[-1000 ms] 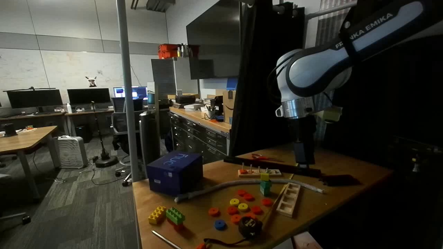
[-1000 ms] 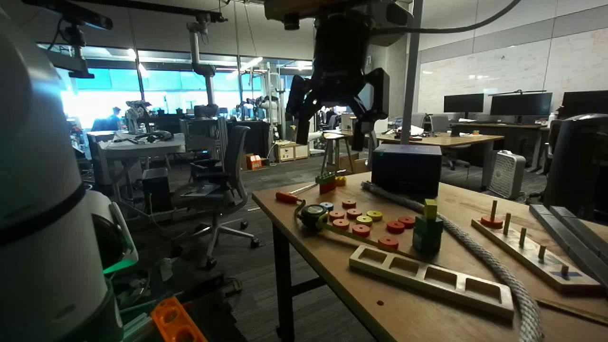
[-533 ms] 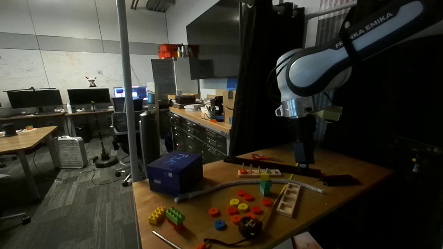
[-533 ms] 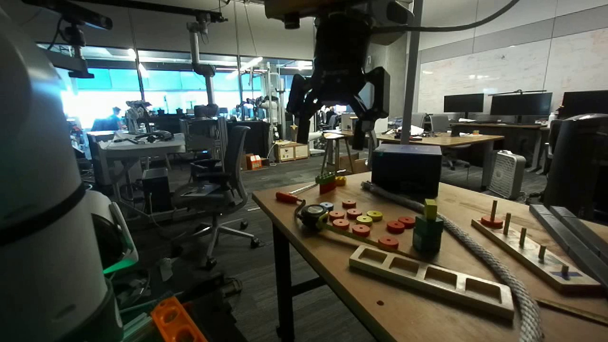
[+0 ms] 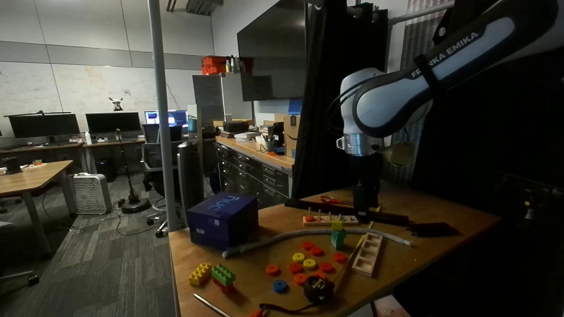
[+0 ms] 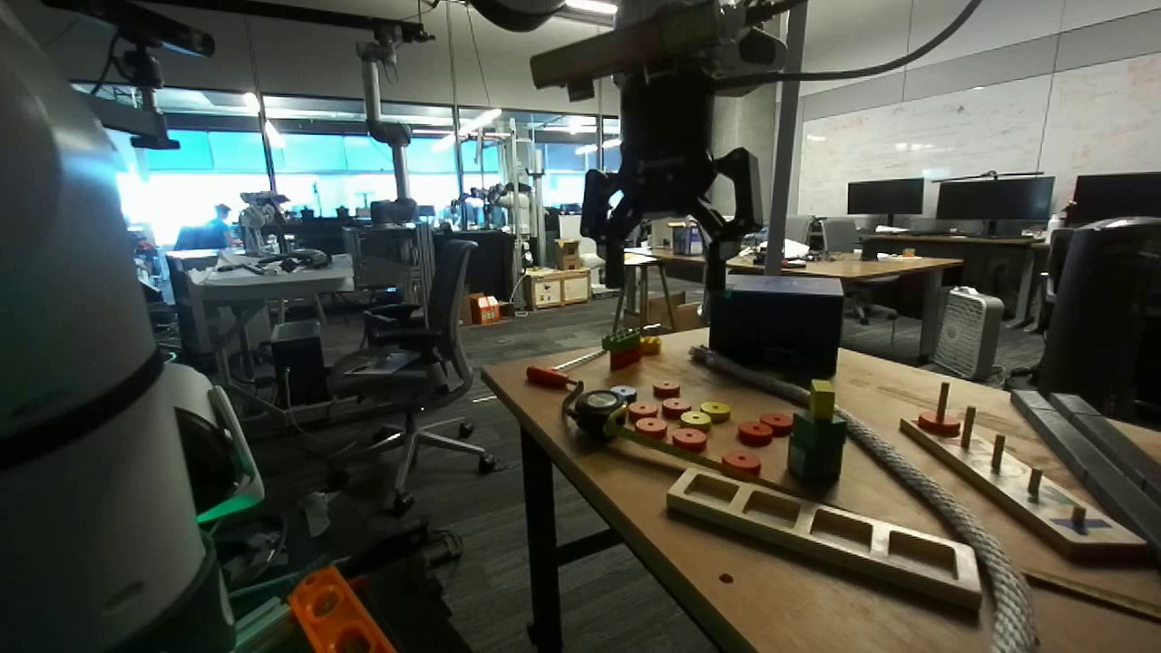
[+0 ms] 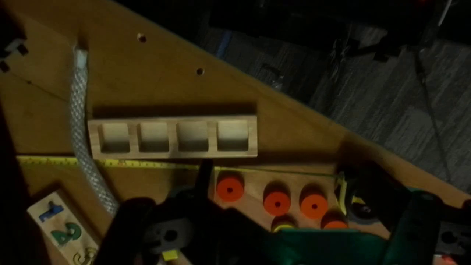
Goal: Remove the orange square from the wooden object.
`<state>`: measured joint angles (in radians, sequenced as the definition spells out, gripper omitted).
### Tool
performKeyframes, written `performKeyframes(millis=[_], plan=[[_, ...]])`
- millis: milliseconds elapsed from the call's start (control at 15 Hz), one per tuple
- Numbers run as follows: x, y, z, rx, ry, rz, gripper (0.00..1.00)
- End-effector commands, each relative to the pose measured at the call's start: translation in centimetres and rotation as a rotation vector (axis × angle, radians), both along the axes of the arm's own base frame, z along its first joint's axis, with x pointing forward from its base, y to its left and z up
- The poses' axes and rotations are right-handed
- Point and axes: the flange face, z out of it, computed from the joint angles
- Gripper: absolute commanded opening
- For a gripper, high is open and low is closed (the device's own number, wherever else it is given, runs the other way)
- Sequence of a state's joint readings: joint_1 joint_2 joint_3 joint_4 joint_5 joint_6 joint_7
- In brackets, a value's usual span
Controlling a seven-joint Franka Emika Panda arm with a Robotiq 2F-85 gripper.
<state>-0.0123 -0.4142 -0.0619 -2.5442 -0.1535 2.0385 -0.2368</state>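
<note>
Hanging over the table (image 7: 176, 88), the gripper (image 6: 665, 274) points straight down with its fingers (image 6: 716, 263) spread wide apart. The wooden object (image 6: 1016, 488) is the long pale board with a row of pegs (image 6: 998, 453), and the orange piece (image 6: 937, 425) is around the peg at one end of it — it looks round to me, more ring than square. Gripper and orange piece are well apart.

The wrist view catches the board's far end from above, with a blue 1 (image 7: 51, 212), a green 2 (image 7: 67, 233) and part of a yellow 3 (image 7: 85, 256).

Other stuff on the table: a wooden tray (image 7: 173, 134) with four compartments sits just beside the rope (image 7: 78, 110) (can't tell if they touch), with the tape measure's yellow blade (image 7: 140, 163) running along its long side. Between the tape measure (image 6: 599, 411) and the green block stack (image 6: 816, 453) — which has a yellow block (image 6: 822, 400) on top — there's a scatter of red-orange discs (image 6: 689, 440) and yellow discs (image 6: 715, 412).
</note>
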Motion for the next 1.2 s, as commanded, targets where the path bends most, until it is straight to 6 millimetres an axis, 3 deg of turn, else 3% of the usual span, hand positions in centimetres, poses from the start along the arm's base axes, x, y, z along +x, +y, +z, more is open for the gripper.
performKeyframes(millis=[0,267,733,1133], plan=[[4.3,1.4,-0.3,-0.075,-0.141,-0.019,1.0],[8.2,1.9,-1.1,-0.143,-0.231,0.005,1.0],[14.3,1.3,-2.1,-0.248,-0.215,0.239,1.0],[16.1,-0.4,-4.7,-0.399,-0.212,0.506,1.0]])
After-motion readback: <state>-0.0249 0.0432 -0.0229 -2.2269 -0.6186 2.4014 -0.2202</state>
